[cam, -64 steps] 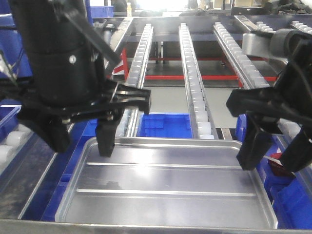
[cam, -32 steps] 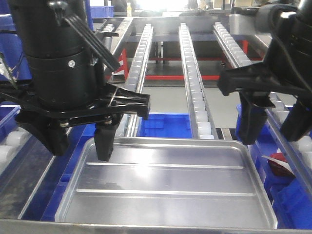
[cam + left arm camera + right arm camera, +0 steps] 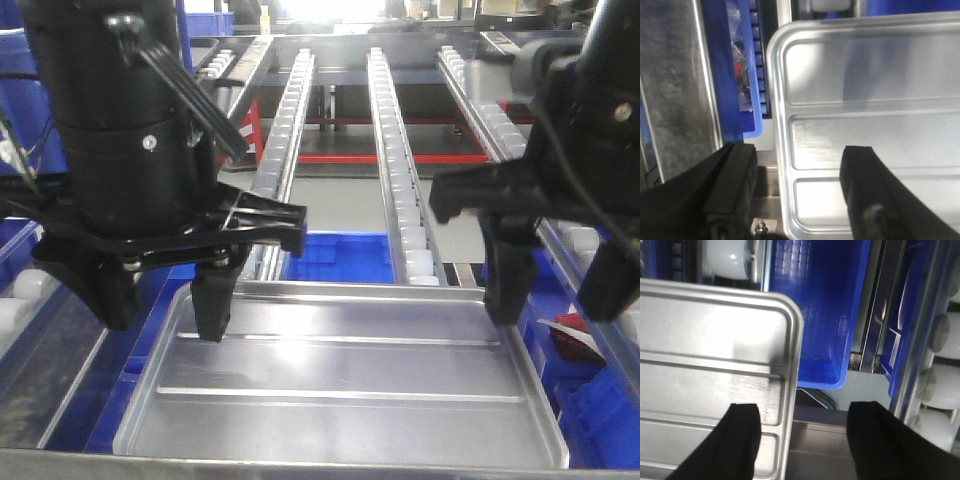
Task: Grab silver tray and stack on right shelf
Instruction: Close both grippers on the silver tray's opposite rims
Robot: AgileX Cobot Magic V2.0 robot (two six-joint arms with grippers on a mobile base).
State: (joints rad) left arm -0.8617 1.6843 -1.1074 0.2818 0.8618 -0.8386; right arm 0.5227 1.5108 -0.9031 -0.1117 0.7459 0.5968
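Observation:
The silver tray (image 3: 340,395) lies flat at the front, with a low rim and two long ridges. My left gripper (image 3: 162,300) is open and straddles the tray's left rim, one finger inside the tray and one outside. In the left wrist view (image 3: 799,187) the rim of the tray (image 3: 865,85) runs between the jaws, untouched. My right gripper (image 3: 557,295) is open over the tray's right rim. In the right wrist view (image 3: 810,440) the edge of the tray (image 3: 705,335) sits between the jaws. White roller rails of the rack (image 3: 490,110) run back on the right.
A blue bin (image 3: 338,258) sits just beyond the tray, under the middle roller rails (image 3: 395,150). More blue bins (image 3: 600,410) flank the tray low on both sides. A grey metal ledge (image 3: 60,390) lies at the left. A steel bar (image 3: 300,468) crosses the front.
My right gripper turned slightly but stayed over the tray's right rim. My left gripper shifted only slightly. The tray has not moved.

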